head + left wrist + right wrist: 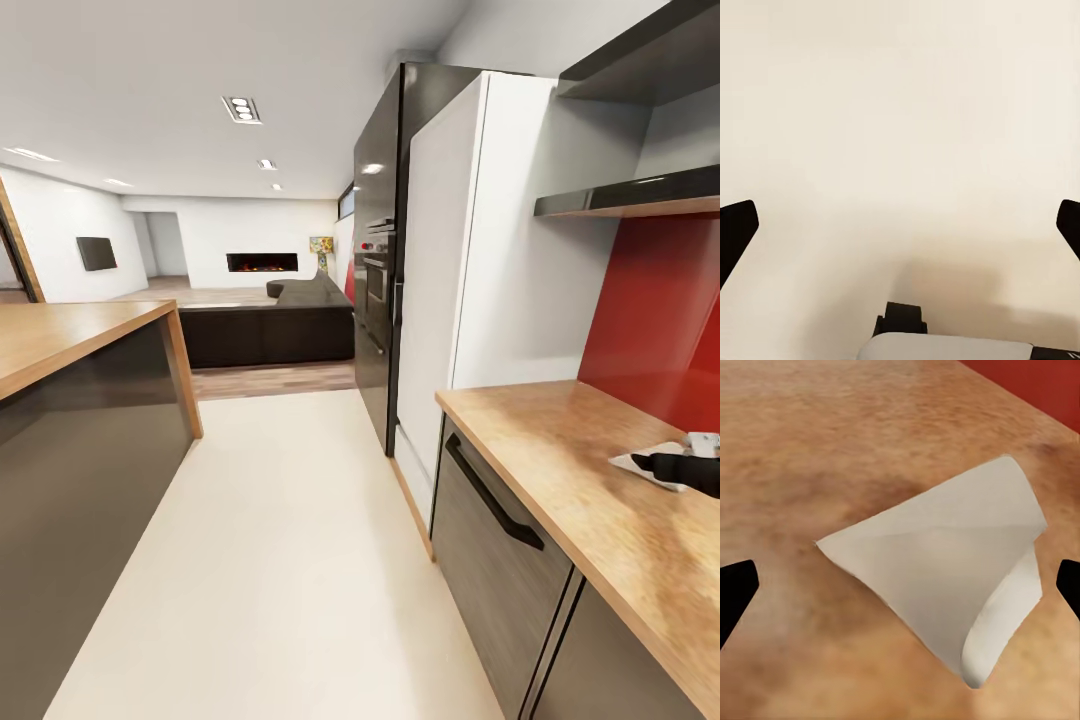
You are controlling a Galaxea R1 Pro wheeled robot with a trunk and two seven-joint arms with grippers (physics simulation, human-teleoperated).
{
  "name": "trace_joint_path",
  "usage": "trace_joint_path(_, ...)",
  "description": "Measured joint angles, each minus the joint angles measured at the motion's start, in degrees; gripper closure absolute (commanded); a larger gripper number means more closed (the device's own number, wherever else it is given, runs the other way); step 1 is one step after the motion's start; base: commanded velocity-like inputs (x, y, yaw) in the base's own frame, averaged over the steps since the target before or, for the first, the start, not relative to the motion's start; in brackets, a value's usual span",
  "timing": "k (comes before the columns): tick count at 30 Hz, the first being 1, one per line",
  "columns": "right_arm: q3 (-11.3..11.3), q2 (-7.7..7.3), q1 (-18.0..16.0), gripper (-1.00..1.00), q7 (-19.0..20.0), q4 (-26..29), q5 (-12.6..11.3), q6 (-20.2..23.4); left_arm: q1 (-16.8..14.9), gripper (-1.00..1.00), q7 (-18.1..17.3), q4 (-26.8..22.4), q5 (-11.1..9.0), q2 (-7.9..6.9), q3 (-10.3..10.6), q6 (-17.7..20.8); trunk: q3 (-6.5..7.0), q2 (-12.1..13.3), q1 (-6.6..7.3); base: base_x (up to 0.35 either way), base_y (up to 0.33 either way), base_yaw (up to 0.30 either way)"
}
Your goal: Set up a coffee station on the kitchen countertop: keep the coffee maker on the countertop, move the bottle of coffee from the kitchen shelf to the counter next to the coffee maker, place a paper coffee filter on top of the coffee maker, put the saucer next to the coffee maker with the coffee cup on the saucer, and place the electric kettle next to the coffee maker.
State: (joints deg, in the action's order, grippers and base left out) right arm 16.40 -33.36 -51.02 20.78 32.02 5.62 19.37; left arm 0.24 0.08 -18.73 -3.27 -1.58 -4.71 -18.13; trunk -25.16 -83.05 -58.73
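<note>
Right wrist view: paper coffee filter lying flat on wood surface, right under right claw, sitting between wide-open fingers; left claw hanging open over floor

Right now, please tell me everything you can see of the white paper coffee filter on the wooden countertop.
The white paper coffee filter is a thin, flattened cone of off-white paper. One end narrows to a point; the wide end is open, with its edge curling up into a rounded lip. A faint fold line crosses its upper face. It lies flat on the light wood-grain kitchen countertop, near the red back wall. Nothing grips it: the right gripper hovers above, its dark fingers spread wide on both sides.
</note>
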Motion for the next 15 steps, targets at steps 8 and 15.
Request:
trace_joint_path(8,0.01,0.0,0.0,-1.0,1.01,0.06,0.03,-0.19,0.0,-1.0,0.0,0.0,0.0,0.02,0.0,0.0,0.0,0.0,0.0,0.0,0.0,0.0)
trace_joint_path(15,-0.03,0.0,0.0,-1.0,1.11,0.06,-0.03,-0.21,0.0,-1.0,0.0,0.0,-0.01,0.0,0.0,0.0,0.0,0.0,0.0,0.0,0.0,0.0)
